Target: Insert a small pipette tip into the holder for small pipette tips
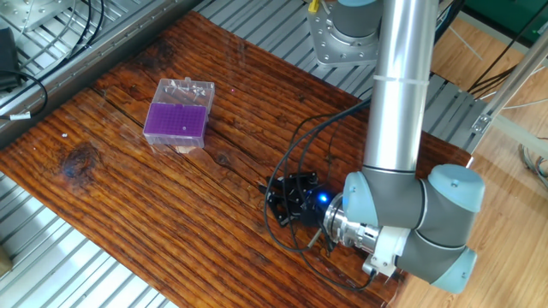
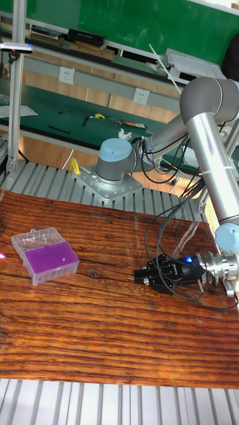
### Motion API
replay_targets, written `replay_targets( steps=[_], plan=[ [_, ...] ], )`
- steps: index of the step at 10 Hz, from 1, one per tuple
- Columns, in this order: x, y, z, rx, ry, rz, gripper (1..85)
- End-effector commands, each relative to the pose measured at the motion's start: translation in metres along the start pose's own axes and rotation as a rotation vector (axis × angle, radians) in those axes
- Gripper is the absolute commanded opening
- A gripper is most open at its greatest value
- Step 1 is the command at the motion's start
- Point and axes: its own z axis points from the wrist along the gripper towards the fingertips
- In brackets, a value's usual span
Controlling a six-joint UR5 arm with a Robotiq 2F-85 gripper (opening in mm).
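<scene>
Gripper (image 1: 287, 198) lies low over the wooden table (image 1: 128, 184), right side; I cannot tell its grip. Holder for small pipette tips (image 1: 176, 120) sits well apart, far left.

Wooden tabletop (image 1: 171, 214); green wall (image 2: 99, 16) behind.

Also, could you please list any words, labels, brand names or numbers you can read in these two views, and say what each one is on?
No text is legible in either view.
The holder for small pipette tips: no label visible on its purple top or clear sides.
The gripper: black, with a blue light, no readable marking.
The arm and its base plate: no lettering can be made out.
Wall sockets behind the table: too small to read.
</scene>
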Motion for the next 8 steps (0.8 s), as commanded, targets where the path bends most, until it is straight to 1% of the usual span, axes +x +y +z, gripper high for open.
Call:
replay_targets(
  steps=[1,8],
  plan=[
    [-0.0023,0.0044,-0.0023,-0.02,-0.012,-0.003,27.3],
    [-0.0019,0.0031,-0.0008,-0.015,-0.005,0.003,26.0]
  ],
)
